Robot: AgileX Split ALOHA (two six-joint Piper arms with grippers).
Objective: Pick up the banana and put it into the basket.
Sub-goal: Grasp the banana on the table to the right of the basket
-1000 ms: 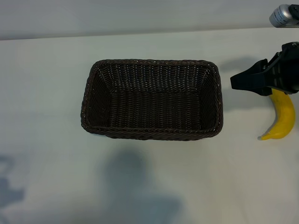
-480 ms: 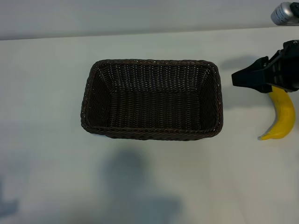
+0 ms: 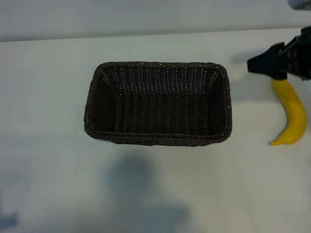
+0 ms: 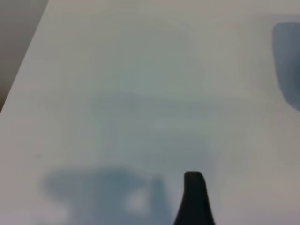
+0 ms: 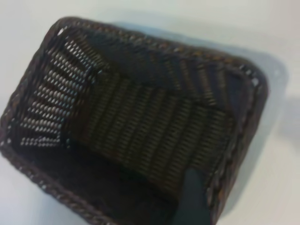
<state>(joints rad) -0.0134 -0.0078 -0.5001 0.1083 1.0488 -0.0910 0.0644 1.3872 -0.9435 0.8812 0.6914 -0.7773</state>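
Exterior view: nearest lies the banana [image 3: 291,116] on the white table [image 3: 48,97], well right of the empty basket [image 3: 158,103]. Beyond it, the right gripper [image 3: 284,60] covers its far end, jaws spread, grasping nothing. Nothing lies between banana and basket.

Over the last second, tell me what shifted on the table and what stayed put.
The right tool drew away toward the table's far right corner in the exterior view, uncovering more of the banana, which it never gripped. The banana lies where it did, to the right of the basket; the basket has not moved and holds nothing. The left tool shows only in its own wrist view, over bare table.
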